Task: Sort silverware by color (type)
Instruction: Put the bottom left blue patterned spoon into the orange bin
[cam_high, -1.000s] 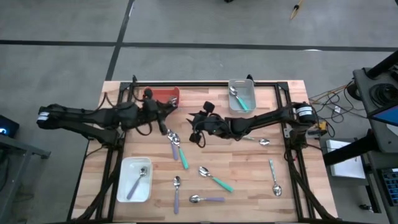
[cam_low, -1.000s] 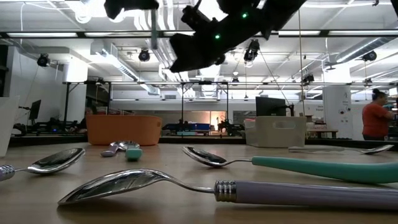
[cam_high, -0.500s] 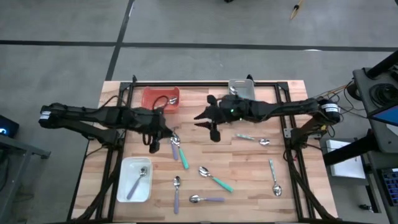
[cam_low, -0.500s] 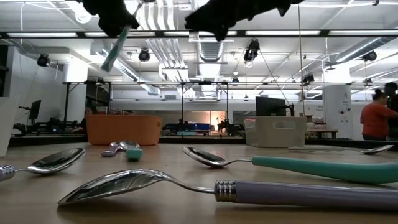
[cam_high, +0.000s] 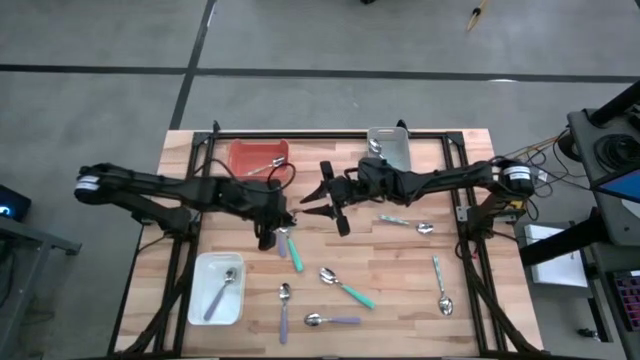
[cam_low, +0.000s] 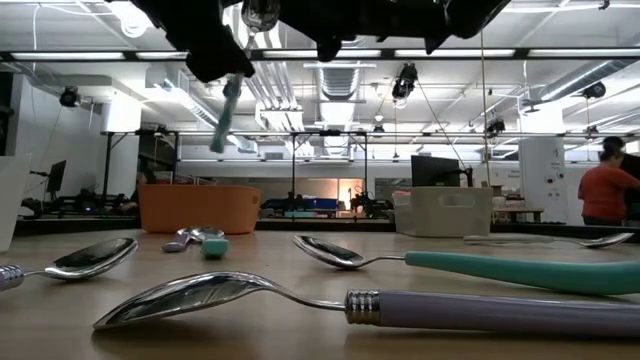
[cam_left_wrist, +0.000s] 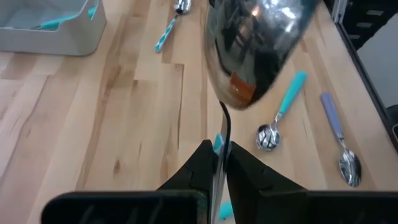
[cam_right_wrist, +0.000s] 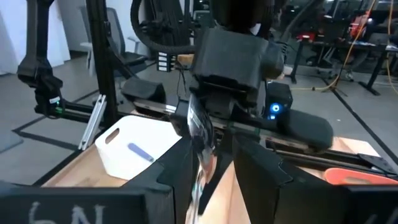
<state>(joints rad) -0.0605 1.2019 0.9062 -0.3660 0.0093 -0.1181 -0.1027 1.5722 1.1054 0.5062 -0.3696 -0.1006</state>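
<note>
Above the tabletop (cam_high: 400, 270), just right of the orange tray (cam_high: 259, 159), the left pincer (cam_left_wrist: 221, 149) pinches a teal-handled spoon (cam_left_wrist: 255, 43) by its neck, lifted clear, likely for handover; right pincer (cam_high: 322, 203) faces it, spread; teal spoons belong in the grey tray (cam_high: 391, 147)

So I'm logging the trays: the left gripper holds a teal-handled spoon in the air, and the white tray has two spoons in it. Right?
Not quite. The high view shows only one spoon in the white tray. The rest stands: the left gripper is shut on a teal-handled spoon, lifted clear of the table in the low view.
</note>
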